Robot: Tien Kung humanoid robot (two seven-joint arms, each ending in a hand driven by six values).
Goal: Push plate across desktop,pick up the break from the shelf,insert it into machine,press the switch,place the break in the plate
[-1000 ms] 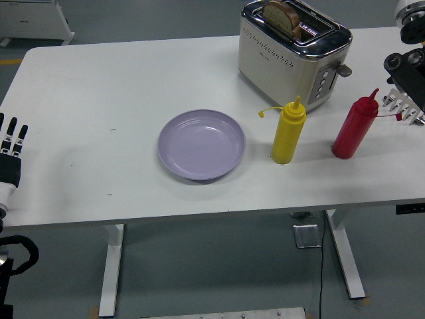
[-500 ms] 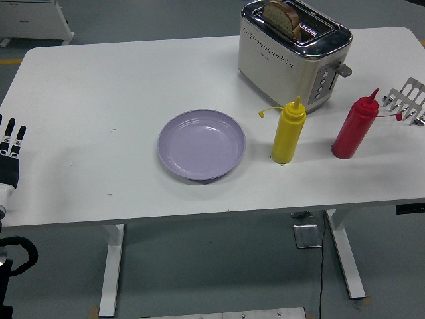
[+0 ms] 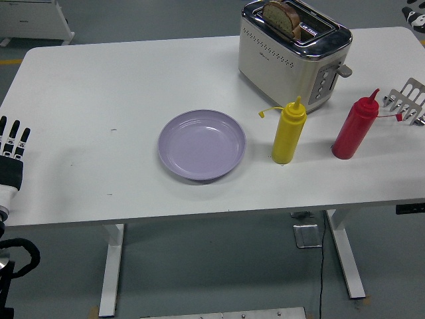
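Bread (image 3: 281, 18) sits in the near slot of the toaster (image 3: 292, 53) at the back right of the worktop (image 3: 99, 86), its crust standing well above the chrome top. I cannot tell from here whether the lever (image 3: 344, 69) on the toaster's right end is down. The lilac plate (image 3: 201, 144) lies empty near the middle of the worktop, just left of the yellow squeeze bottle (image 3: 289, 131); the red bottle (image 3: 354, 127) stands further right, and the wire shelf (image 3: 406, 101) at the right edge looks bare.

My left hand (image 3: 11, 147) rests at the left edge, fingers straight and holding nothing. My right hand is only partly in view, at the top right corner.

So I judge the bread is already loaded, and what remains is the switch, if it is not yet pressed, then moving the slice to the plate. That next move calls for bringing the right arm in over the toaster, pinching the slice by its exposed top and carrying it across the yellow bottle without clipping its nozzle.
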